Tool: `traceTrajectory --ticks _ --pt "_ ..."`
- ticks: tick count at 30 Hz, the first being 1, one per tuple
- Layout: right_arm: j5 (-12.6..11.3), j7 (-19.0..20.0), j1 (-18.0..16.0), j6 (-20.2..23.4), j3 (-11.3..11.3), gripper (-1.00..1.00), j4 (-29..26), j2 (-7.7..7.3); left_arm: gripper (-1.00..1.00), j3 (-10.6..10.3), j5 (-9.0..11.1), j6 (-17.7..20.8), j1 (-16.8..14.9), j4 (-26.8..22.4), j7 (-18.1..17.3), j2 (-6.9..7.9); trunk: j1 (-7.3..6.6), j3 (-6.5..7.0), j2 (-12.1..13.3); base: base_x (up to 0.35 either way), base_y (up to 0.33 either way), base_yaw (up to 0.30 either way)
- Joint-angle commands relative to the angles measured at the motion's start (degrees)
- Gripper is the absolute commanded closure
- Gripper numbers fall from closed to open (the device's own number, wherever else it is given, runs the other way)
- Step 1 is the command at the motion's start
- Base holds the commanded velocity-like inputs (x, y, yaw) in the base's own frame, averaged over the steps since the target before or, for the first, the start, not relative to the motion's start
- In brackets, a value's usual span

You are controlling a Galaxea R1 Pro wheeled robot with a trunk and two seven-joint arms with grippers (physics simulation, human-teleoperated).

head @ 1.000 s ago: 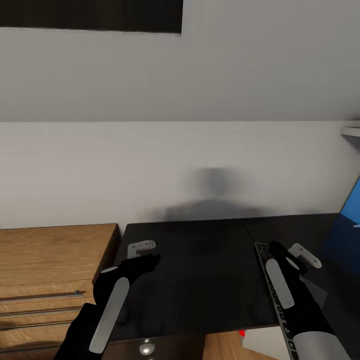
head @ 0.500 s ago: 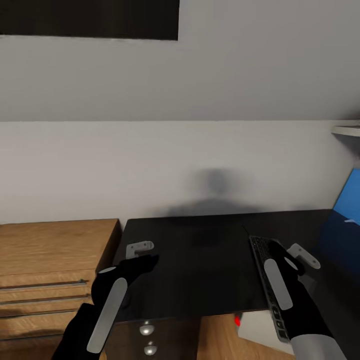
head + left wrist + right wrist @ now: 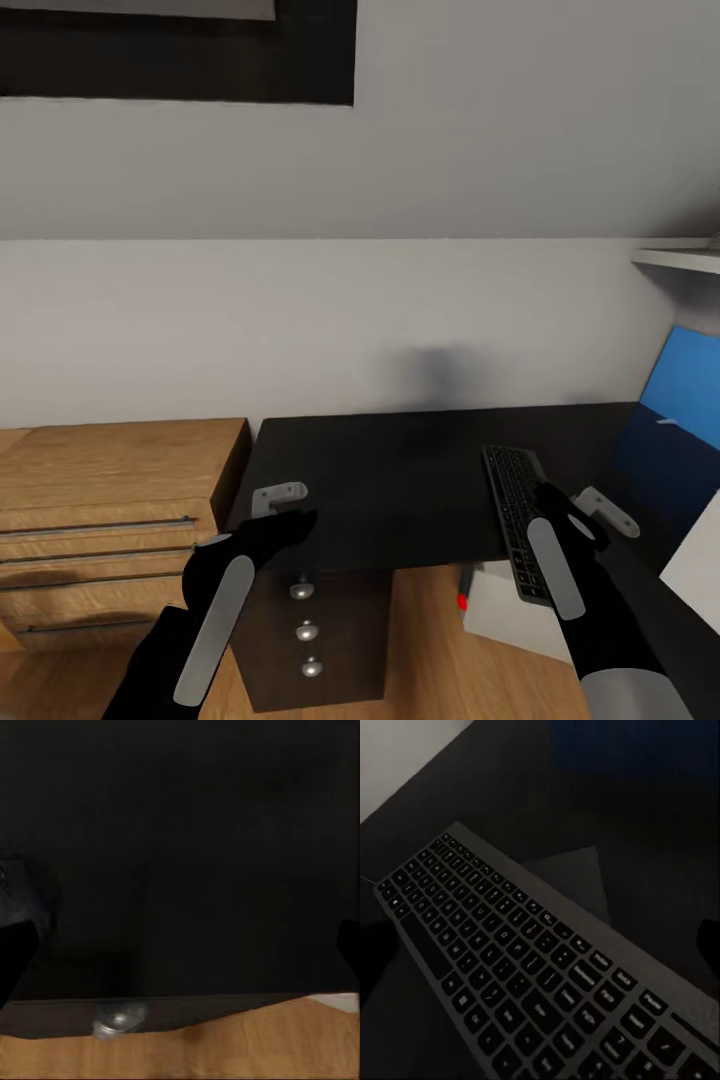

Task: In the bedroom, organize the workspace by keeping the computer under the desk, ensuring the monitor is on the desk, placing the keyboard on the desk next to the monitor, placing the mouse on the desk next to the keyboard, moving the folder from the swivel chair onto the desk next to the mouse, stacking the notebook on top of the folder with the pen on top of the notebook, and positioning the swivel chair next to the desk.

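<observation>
A: What surfaces appear in the head view?

B: A matte black desk with a flat rectangular top stands against a plain pale wall. Its front carries a column of three small round metal knobs. To its left stands a wooden dresser with a warm grain and long thin bar handles. The floor below is wooden.

A: Where is the keyboard?

B: The keyboard, a slim dark slab with rows of low, square, faintly lit keys, lies on the right part of the desk top, its long axis running from the wall side toward the robot, and its near end passes the desk's front edge. In the right wrist view the keyboard crosses the picture diagonally over the dark desk surface.

A: What lies to the right?

B: A bright blue flat panel leans at the desk's right end, below a pale shelf.

A: How do the grippers stand?

B: The left gripper, black with a pale grey finger, hovers over the desk's front left corner, touching nothing; whether its jaws are spread cannot be told. The right gripper hangs just beside the keyboard's near right edge, holding nothing visible; its opening cannot be told either.
</observation>
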Motion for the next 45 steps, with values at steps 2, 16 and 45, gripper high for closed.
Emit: traceTrajectory --ticks 2,16,45 --pt "-0.19 -0.27 -0.04 0.45 0.02 -1.0 -0.03 -0.02 -1.0 -0.05 0.6 0.15 -0.05 -0.06 0.57 -0.01 -0.03 -0.07 -0.05 -0.334 0.0 0.0" --pt "0.1 -0.11 1.78 0.29 0.13 -1.0 -0.13 0.66 -1.0 -0.14 0.74 0.39 1.06 0.37 0.51 -0.01 -0.03 -0.07 -0.05 -0.334 0.0 0.0" --pt "-9.18 0.4 4.17 -4.68 17.34 -1.0 -0.37 2.84 -1.0 -5.61 0.66 -7.71 11.54 11.94 0.17 5.83 -0.03 -0.07 -0.05 -0.137 0.0 0.0"
